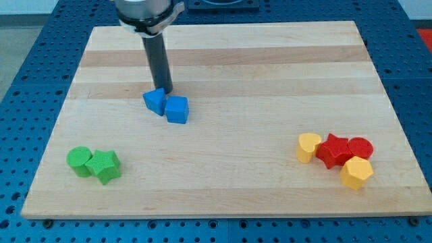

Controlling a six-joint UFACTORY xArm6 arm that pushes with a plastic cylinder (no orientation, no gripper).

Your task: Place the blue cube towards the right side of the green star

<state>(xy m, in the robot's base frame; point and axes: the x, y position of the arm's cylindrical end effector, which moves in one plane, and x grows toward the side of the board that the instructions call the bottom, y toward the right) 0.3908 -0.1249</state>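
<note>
Where my tip point(165, 91) rests—blue cube point(177, 109) adjacent.

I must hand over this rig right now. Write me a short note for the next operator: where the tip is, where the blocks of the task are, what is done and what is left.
Tip: my tip is down on the board, at the top edge of the two blue blocks, close against the blue wedge-like block.
Blue cube: near the board's middle-left, touching that other blue block on its right side.
Green star: near the view's bottom left, with a green cylinder against its left side.
Done: nothing visible yet; the cube is far above and to the right of the star.
Left: push the cube down to the free spot just right of the star.
</note>
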